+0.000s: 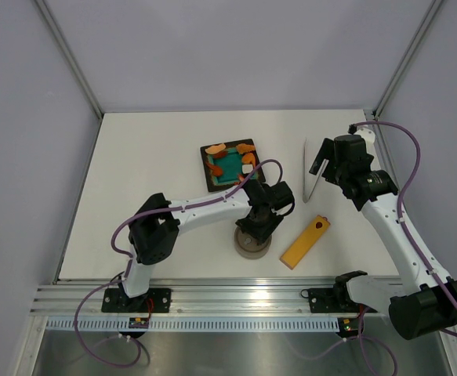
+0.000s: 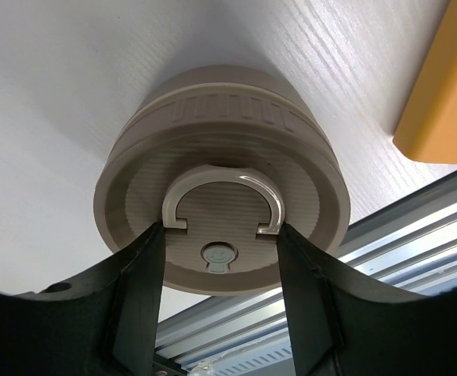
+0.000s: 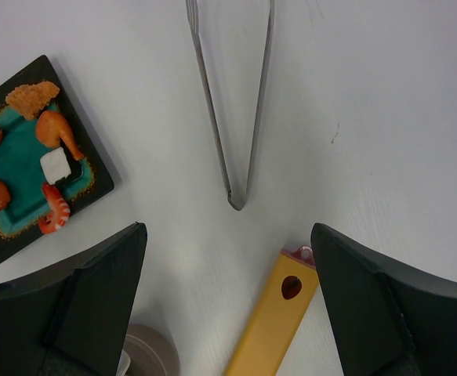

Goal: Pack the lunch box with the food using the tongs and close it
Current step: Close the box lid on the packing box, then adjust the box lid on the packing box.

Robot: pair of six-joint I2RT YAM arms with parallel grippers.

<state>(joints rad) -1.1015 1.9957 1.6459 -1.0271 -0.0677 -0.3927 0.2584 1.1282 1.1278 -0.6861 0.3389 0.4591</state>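
Note:
The lunch box (image 1: 253,244) is a round grey-brown tin standing near the table's front edge, with its lid (image 2: 212,157) on it. My left gripper (image 2: 222,235) is shut on the lid's curved handle (image 2: 222,182), one finger against each end. The food (image 1: 226,160), orange, red and brown pieces plus a white cube (image 3: 54,164), lies on a square black plate (image 1: 210,182). The silver tongs (image 1: 310,178) lie on the table right of the plate, their joined end (image 3: 236,200) pointing at me. My right gripper (image 3: 228,243) hovers open above that end, holding nothing.
A long yellow-orange flat bar (image 1: 305,241) lies slanted between the lunch box and the right arm, also near the tongs' joined end (image 3: 271,329). The aluminium rail (image 1: 236,301) runs along the near table edge. Grey walls enclose the back and sides.

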